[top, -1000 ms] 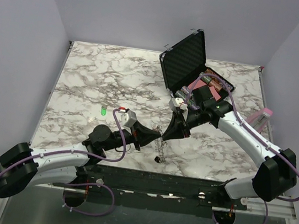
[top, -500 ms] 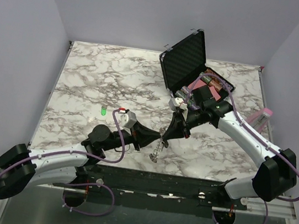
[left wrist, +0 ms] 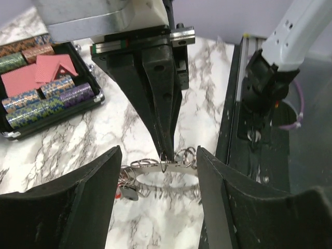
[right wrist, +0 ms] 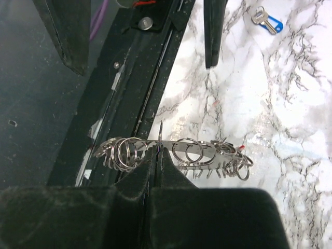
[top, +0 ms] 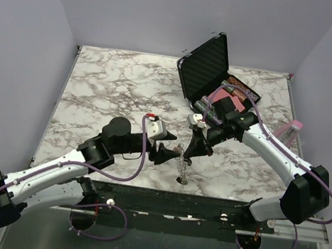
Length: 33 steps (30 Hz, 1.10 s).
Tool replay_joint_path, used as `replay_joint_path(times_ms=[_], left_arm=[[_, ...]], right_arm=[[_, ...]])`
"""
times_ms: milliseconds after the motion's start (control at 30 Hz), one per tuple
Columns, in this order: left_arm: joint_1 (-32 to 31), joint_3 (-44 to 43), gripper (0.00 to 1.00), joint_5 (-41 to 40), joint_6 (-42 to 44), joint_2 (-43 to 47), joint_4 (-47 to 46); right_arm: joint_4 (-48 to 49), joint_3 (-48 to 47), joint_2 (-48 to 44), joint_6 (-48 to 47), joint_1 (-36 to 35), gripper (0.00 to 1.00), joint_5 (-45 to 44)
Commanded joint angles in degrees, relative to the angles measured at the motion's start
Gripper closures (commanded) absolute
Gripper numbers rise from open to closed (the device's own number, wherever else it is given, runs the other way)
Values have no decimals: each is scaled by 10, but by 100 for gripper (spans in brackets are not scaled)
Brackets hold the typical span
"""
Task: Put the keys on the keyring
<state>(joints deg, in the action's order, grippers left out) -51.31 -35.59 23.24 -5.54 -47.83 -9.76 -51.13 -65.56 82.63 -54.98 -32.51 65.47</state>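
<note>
Silver keyring point(right wrist: 171, 153) hangs clamped in your right tool point(right wrist: 155, 157) at the bench's point(top: 96, 90) front edge. Left tool point(top: 169, 156) gapes empty: close it on the keyring.

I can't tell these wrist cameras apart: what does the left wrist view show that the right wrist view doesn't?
Only the left wrist view shows the open case with colourful rolls inside. Only the right wrist view shows a small blue-and-silver piece lying on the table. Both show the right gripper pinching the keyring.
</note>
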Motion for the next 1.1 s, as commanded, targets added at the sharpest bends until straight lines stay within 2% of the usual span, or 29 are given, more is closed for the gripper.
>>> replay_joint_path(times_ms=[0, 133, 400, 600, 733, 933, 967, 1033, 1067], left_arm=[[4, -54, 32, 58, 86, -54, 168], [4, -72, 35, 80, 81, -88, 147], [4, -94, 55, 101, 58, -144, 117], [4, -100, 66, 90, 37, -157, 113], [4, -102, 78, 85, 30, -164, 116], [4, -92, 85, 73, 15, -162, 100], [4, -91, 88, 71, 13, -161, 100], [4, -88, 100, 65, 9, -160, 100], [4, -85, 100, 61, 4, -158, 86]], right_arm=[[-37, -26, -5, -36, 1, 99, -21], [-38, -26, -7, -36, 2, 99, -19], [-38, -26, -12, -36, 1, 100, -17], [-37, -26, -11, -37, 1, 100, -16], [-38, -26, -11, -36, 1, 100, -12], [-36, -23, -11, -36, 1, 99, -11], [-35, -23, -10, -36, 1, 100, -10], [-36, -23, -11, -36, 1, 99, -9], [-35, -23, -10, -36, 1, 99, -7]])
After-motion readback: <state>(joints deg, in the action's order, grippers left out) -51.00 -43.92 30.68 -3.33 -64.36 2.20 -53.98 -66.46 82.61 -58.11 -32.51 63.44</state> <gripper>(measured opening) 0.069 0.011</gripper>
